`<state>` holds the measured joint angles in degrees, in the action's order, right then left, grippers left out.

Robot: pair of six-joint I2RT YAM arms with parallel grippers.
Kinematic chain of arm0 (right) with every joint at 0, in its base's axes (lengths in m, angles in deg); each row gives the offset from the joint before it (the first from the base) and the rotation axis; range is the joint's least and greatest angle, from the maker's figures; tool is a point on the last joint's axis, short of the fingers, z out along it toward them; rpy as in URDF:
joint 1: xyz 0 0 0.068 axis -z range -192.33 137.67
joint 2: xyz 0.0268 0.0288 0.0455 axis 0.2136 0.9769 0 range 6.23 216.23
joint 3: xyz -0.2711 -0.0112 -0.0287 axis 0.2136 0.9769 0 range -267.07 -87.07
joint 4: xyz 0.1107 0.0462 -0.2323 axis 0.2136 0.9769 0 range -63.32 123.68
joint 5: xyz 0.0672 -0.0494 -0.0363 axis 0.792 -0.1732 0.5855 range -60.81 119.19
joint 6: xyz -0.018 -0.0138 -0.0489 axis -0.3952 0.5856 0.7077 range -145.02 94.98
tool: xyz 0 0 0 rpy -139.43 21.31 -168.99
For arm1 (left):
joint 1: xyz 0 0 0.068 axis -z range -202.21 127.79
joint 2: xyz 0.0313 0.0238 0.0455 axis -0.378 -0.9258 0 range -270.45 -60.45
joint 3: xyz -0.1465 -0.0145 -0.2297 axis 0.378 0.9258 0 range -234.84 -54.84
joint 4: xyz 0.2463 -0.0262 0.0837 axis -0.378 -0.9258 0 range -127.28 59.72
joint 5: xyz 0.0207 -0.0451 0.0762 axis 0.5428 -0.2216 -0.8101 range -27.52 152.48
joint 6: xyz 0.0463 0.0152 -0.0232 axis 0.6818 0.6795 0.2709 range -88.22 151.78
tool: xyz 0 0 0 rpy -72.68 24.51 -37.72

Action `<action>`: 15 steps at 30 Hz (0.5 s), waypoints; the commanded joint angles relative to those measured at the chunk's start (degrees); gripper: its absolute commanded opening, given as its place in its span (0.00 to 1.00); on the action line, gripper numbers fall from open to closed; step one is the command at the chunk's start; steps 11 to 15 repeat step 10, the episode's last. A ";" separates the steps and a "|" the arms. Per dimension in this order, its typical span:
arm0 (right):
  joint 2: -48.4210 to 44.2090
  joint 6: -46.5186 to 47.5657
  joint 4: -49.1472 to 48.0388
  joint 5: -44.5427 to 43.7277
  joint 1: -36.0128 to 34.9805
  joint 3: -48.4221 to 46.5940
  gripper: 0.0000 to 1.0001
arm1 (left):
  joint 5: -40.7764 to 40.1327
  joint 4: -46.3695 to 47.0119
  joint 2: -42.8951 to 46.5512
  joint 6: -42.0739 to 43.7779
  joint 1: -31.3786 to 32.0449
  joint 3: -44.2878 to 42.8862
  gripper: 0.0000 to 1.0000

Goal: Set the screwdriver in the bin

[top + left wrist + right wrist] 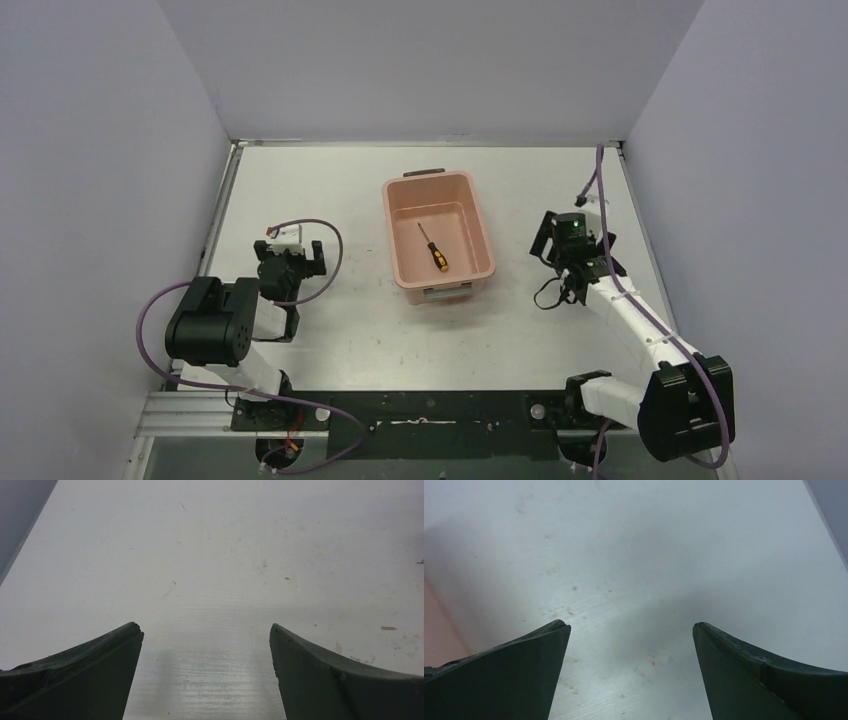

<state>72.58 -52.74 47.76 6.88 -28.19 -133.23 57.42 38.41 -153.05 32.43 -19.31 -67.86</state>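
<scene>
In the bin (478,225) | screwdriver (432,247) lies flat | left tool (206,630) spread | right tool (630,627) spread

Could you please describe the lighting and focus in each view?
Top external: even, soft light; the screwdriver reads clearly in the bin. Left wrist: pale sheen on the table at the left gripper. Right wrist: broad soft shadow on the table, the bin a pink blur at left.

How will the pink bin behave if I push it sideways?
The bin looks like thin plastic holding only the small screwdriver, so it is probably light and should slide easily on the smooth table. Its base is broad, so tipping seems unlikely. The screwdriver lies loose inside and may roll.
</scene>
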 commanded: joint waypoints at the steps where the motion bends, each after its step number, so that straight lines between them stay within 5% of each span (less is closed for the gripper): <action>1: -2.24 -1.33 -9.34 3.50 5.07 7.52 1.00 | 0.66 1.87 0.22 -0.38 -0.17 -1.05 0.97; 15: -0.86 -2.38 -12.36 6.54 6.50 12.01 1.00 | 0.58 1.81 0.25 -0.35 -0.17 -1.05 0.97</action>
